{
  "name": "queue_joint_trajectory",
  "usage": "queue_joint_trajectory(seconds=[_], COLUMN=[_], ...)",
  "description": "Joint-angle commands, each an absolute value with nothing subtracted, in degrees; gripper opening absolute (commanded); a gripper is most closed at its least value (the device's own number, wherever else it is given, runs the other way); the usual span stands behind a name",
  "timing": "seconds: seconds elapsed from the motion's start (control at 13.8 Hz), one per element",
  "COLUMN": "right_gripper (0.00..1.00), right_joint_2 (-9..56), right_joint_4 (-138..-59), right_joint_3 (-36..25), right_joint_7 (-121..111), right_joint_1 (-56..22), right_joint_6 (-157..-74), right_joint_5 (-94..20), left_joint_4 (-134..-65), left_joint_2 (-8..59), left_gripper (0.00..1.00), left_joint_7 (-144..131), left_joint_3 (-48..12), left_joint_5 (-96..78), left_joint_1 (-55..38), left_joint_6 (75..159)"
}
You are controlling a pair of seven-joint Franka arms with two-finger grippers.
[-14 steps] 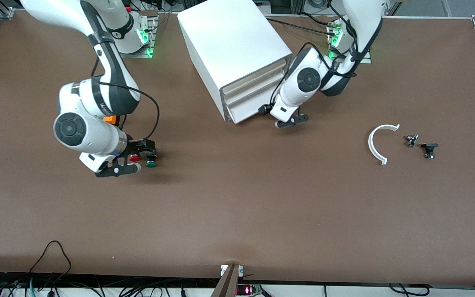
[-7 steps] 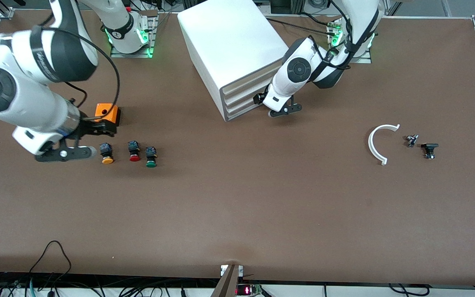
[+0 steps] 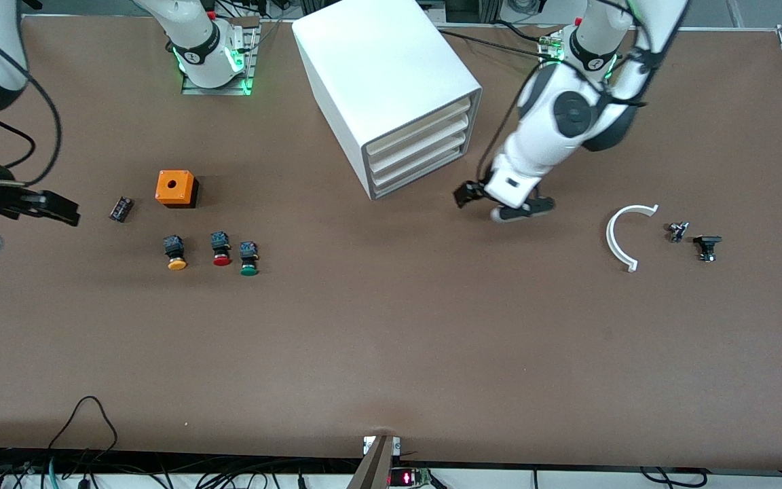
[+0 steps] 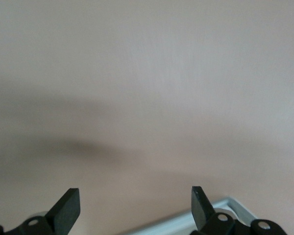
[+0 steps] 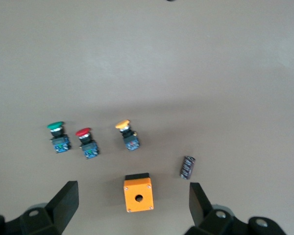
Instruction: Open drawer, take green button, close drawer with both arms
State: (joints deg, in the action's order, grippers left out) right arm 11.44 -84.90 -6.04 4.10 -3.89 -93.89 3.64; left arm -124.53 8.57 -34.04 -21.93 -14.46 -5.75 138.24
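The white cabinet (image 3: 391, 75) stands at the robots' edge of the table with all its drawers pushed in; the drawer (image 3: 418, 178) is the bottom one. The green-capped button (image 3: 249, 260) lies on the table toward the right arm's end, beside a red button (image 3: 221, 250). It also shows in the right wrist view as the green button (image 5: 56, 134). My right gripper (image 3: 34, 229) hangs open and empty high over the table at that end, well away from the buttons. My left gripper (image 3: 499, 204) hangs open and empty over bare table beside the drawer fronts.
A yellow-orange button (image 3: 175, 253), an orange box (image 3: 176, 188) and a small black part (image 3: 120, 208) lie near the green button. A white arc (image 3: 625, 234) and two small dark parts (image 3: 677, 231) (image 3: 706, 246) lie toward the left arm's end.
My right arm has swung up and away from the buttons to high over the table. My left gripper has drawn back from the bottom drawer's front toward the left arm's end.
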Motion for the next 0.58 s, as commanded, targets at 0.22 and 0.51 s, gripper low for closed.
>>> queue_joint_trajectory(seconds=[0.22,0.51], right_gripper=[1.0,1.0], right_joint_2=[5.0,-5.5], right_joint_4=[-90.4,-104.5], right_joint_3=[-5.1,-5.1], right_joint_7=[0.8,1.7], right_joint_1=[-1.9,-2.0], right_joint_6=[-93.9,-101.1], right_joint_5=[3.4,3.5], left_joint_4=[-111.0,-100.5], left_joint_2=[-0.4,-2.4], left_gripper=[1.0,1.0], left_joint_7=[-14.6,-4.4], left_joint_3=[-3.5,4.5], left_joint_5=[-9.1,-4.2], left_joint_1=[-5.0,-5.0], left_joint_6=[112.0,95.2])
